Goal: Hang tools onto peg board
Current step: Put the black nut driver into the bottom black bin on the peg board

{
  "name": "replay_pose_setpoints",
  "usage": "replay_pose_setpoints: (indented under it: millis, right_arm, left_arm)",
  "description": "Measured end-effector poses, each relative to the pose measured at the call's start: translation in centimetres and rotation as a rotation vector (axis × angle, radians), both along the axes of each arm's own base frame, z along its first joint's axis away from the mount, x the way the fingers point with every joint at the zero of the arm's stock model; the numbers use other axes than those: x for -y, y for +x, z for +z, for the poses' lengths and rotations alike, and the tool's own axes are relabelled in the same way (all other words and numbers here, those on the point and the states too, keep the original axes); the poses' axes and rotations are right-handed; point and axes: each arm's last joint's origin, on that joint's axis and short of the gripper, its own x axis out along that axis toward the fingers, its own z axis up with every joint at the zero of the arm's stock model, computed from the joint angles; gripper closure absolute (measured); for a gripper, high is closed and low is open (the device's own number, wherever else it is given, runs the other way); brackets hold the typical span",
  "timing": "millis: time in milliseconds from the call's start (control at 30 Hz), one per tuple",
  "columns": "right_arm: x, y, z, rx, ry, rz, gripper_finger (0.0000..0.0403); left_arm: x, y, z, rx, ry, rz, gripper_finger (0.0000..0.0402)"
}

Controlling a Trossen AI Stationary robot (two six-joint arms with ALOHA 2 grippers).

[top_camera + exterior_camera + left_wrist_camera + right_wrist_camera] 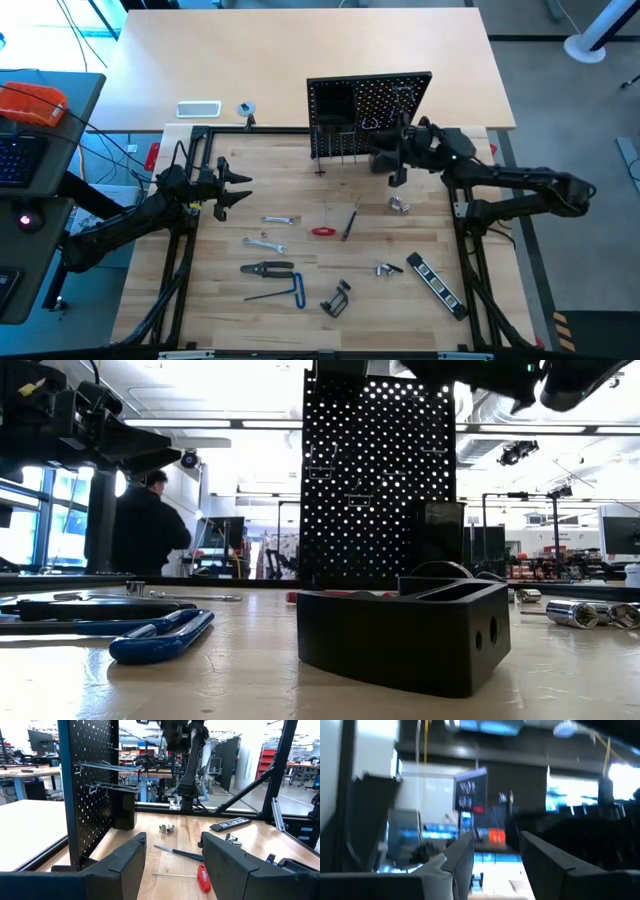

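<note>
Right gripper (397, 172) empty, fingers spread, just before the peg board (368, 110), left gripper (236, 190) spread at nine o'clock, tools (279, 245) scattered on the table (400, 310)

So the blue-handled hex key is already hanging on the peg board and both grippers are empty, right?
Not quite. In the high view the blue-handled hex key lies on the table, not on the peg board. The left gripper and right gripper are indeed empty.

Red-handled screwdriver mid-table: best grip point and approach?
Grip the red-handled screwdriver on its red handle, the thickest part, coming straight down from above with fingers across its length. It lies flat, apart from the black screwdriver; its thin shaft looks harder to pinch.
</note>
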Motion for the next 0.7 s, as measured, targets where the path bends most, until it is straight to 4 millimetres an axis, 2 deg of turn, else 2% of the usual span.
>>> replay_pose_setpoints:
  millis: [167, 267, 367, 533, 700]
  right_arm:
    - [-1.1, 0.6, 3.4, 0.050, -0.012, 0.068, 0.0247]
    - [-1.7, 1.2, 4.9, -0.028, -0.032, 0.131, 0.0247]
    - [-2.5, 1.8, 5.9, -0.191, -0.052, 0.157, 0.0247]
    - [-3.8, 2.2, 5.9, -0.498, -0.068, 0.134, 0.0247]
    - [-5.1, 2.2, 5.0, -0.656, -0.049, 0.130, 0.0247]
  left_arm:
    - [0.0, 0.0, 0.0, -0.001, -0.001, 0.000, 0.0218]
    - [0.0, 0.0, 0.0, -0.001, 0.000, 0.000, 0.0218]
    - [0.0, 0.0, 0.0, -0.001, 0.000, 0.000, 0.0218]
    - [0.0, 0.0, 0.0, -0.002, -0.001, 0.000, 0.0218]
    - [0.0, 0.0, 0.0, -0.002, -0.001, 0.000, 0.0218]
